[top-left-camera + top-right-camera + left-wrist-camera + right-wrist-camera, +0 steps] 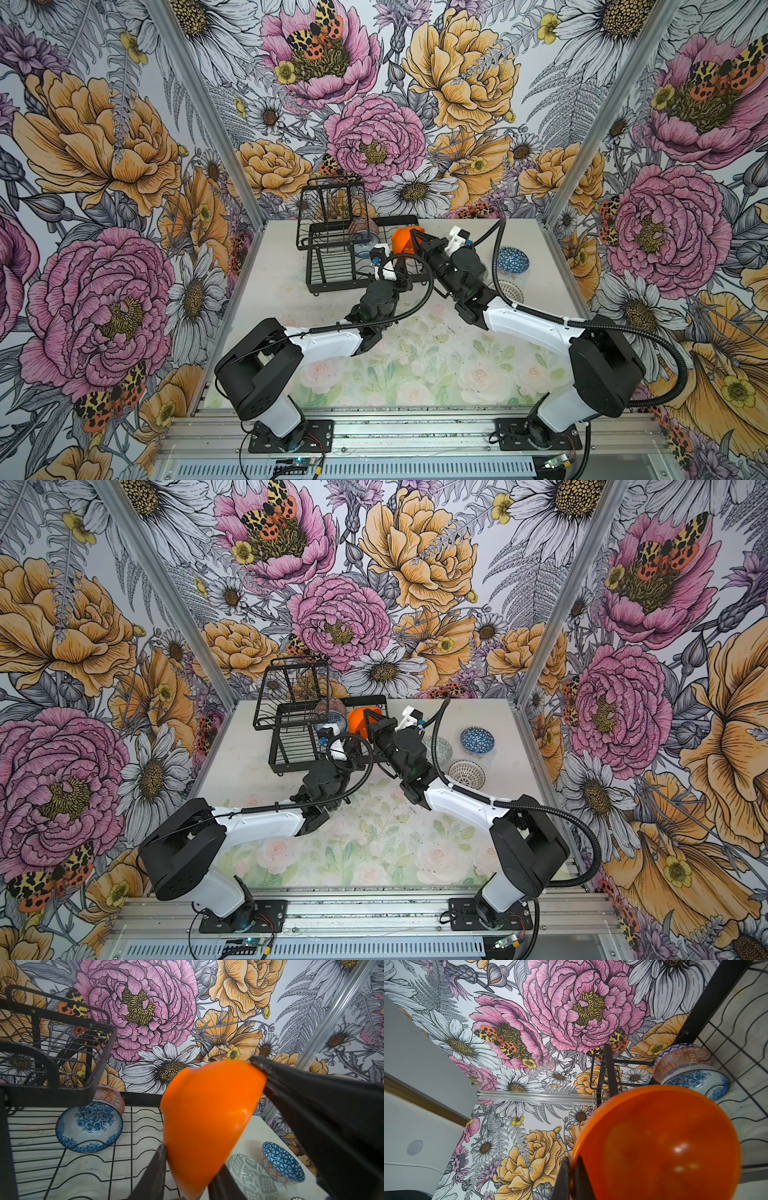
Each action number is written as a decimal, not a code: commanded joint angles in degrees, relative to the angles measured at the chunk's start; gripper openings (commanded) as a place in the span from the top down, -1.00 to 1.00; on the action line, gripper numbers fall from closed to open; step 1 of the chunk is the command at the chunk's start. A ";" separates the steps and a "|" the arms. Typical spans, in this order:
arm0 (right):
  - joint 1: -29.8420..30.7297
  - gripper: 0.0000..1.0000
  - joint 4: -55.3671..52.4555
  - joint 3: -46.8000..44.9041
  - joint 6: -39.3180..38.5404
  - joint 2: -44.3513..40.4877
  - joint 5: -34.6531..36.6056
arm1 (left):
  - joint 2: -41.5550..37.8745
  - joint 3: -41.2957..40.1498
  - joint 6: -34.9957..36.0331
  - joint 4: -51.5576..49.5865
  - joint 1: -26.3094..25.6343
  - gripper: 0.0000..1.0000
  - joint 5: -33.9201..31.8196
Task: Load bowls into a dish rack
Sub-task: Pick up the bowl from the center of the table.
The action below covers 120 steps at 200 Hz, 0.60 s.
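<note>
tabletop pale floral, walls flowered; right hand grips orange bowl, left hand unclear.

Converging toward 12 o'clock from 7 and 5.
Pinching orange bowl rim with right gripper, jaws nearly together; flanking its underside with left gripper, jaws apart.

Six bowls: orange bowl one; two racked at eleven o'clock, blue floral bowl, orange-white bowl; three loose at two o'clock, dark blue bowl, green-grey bowl, lattice bowl. One dish rack. Two arms: left arm, right arm.
</note>
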 commanded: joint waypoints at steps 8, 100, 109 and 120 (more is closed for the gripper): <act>-0.09 1.00 1.26 -0.52 0.59 -3.03 -1.49 | 0.05 1.05 1.15 2.93 0.31 0.46 -1.65; -0.09 0.86 -2.41 0.18 -1.84 -5.31 -2.65 | -0.93 1.44 2.69 2.93 0.21 0.85 -2.15; -0.09 0.84 -2.93 0.09 -2.01 -5.49 -2.74 | -0.98 1.45 2.74 3.05 0.08 0.96 -2.44; -0.09 0.80 -3.13 0.12 -2.30 -5.62 -2.70 | -1.06 1.37 2.80 3.40 0.12 1.00 -2.74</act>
